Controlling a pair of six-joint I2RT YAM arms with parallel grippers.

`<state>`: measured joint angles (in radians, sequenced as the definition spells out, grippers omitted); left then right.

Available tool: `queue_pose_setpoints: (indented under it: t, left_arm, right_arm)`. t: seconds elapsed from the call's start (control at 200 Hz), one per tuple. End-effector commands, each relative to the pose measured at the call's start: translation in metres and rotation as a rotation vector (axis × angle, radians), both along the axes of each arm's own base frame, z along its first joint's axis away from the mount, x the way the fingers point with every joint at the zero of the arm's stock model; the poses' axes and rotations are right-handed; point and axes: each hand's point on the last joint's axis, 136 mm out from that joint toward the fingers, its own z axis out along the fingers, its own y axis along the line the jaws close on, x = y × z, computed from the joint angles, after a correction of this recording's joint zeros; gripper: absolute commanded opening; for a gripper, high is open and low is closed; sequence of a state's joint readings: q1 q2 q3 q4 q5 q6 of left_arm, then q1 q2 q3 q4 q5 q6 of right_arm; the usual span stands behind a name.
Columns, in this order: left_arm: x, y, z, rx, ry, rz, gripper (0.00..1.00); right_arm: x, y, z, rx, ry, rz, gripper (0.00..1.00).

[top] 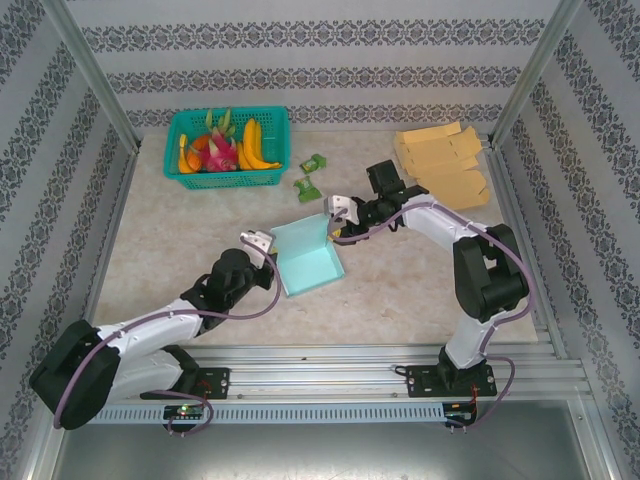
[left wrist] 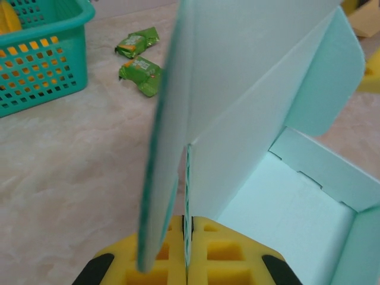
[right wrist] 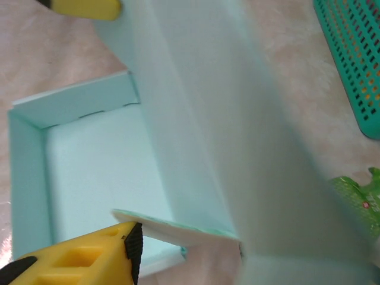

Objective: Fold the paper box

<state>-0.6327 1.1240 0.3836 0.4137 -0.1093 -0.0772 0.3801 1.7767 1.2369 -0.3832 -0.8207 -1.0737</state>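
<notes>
Pinching a raised wall of the paper box (top: 308, 258), the left gripper (left wrist: 187, 228) sits farthest from the basket (top: 228, 150), jaws pressed on the card. The box, near-right of the basket, looks half formed; flaps and lid remain. Nearer the basket, the right gripper (top: 334, 222) straddles a flap, jaws spread.

Half-folded mint paper box (top: 308, 258), mid-table

White walls (top: 330, 75) banded with dark damask pattern are enclosing a beige, marble-look tabletop (top: 170, 250). Aluminium posts (top: 88, 65) are rising at the far corners, and even light is falling across it.
</notes>
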Motion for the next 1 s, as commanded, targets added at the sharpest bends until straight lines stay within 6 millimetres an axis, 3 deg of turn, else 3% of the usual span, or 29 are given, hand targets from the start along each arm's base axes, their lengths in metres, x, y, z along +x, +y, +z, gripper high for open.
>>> queue_pose_setpoints:
  t: [0.0,0.255,0.43,0.624,0.994]
  left_arm:
    - [0.017,0.000,0.023,0.001,-0.047,0.043,0.00]
    - [0.044,0.007,0.019,0.033,-0.001,0.183,0.03]
    - [0.046,0.011,0.011,-0.018,-0.016,0.228,0.07]
    - [0.039,0.009,-0.006,-0.076,-0.008,0.209,0.07]
    - [0.004,0.019,-0.032,-0.098,-0.029,0.144,0.08]
  right_arm:
    - [-0.018,0.014,0.013,0.043,-0.033,0.056,0.46]
    - [-0.028,0.028,0.006,-0.013,-0.140,0.025,0.39]
    - [-0.036,0.028,0.002,-0.038,-0.185,-0.006,0.39]
    - [-0.056,0.039,-0.005,-0.099,-0.279,0.001,0.39]
    - [-0.099,0.045,-0.014,-0.226,-0.409,0.044,0.39]
